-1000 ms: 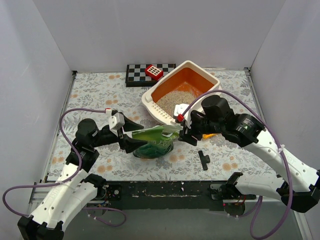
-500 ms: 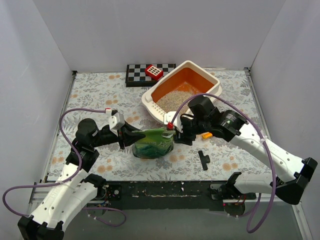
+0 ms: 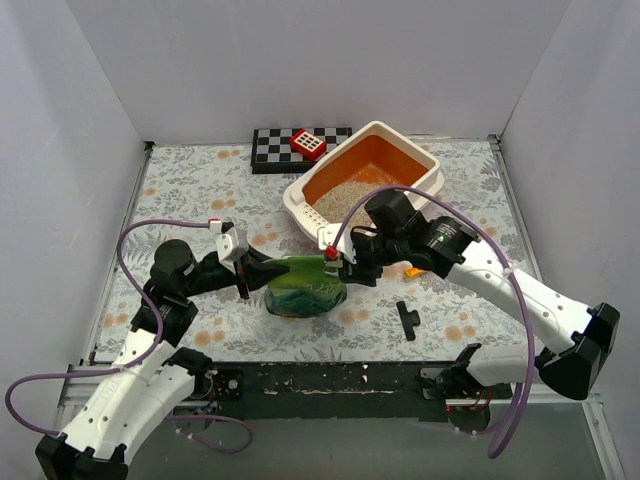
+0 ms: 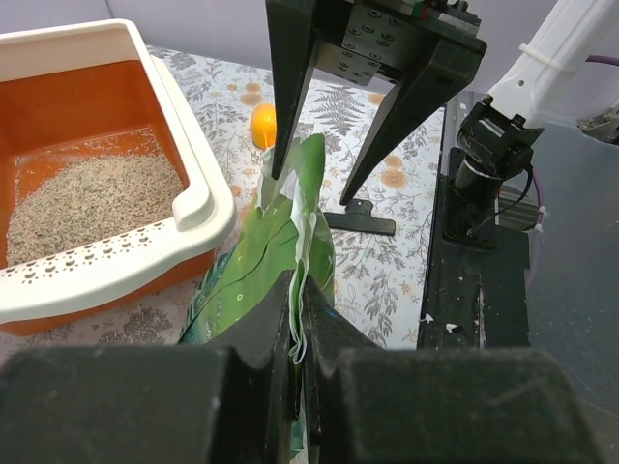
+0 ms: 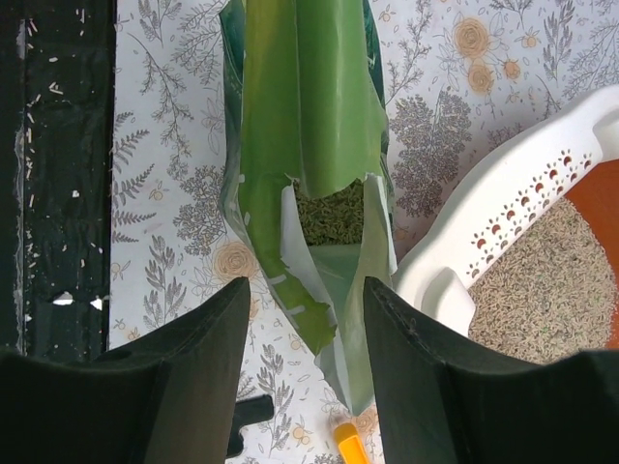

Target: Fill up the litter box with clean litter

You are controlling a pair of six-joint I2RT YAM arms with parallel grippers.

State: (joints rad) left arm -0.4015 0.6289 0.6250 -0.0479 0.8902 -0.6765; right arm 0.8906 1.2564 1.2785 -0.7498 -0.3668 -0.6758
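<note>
The left gripper (image 4: 295, 298) clamps the glossy green plastic bag (image 4: 247, 278) by its edge; the right gripper (image 5: 305, 295), jaws apart, straddles the torn mouth. Beyond sits the cream-rimmed orange litter box (image 3: 300, 208), holding beige-grey sandy litter (image 3: 350, 197). A one-sided pull could spill granules short.

The green bag (image 3: 305, 285) is standing just before the litter box's (image 3: 297, 205) slotted rim, filling the gap between the left gripper (image 3: 262, 272) and right gripper (image 3: 342, 268). The right arm (image 3: 500, 285) is spanning the near-right tabletop (image 3: 190, 190), above a small black piece (image 3: 407, 320). The left and far-left tabletop is lying free up to the checkerboard (image 3: 275, 145) at the back.
</note>
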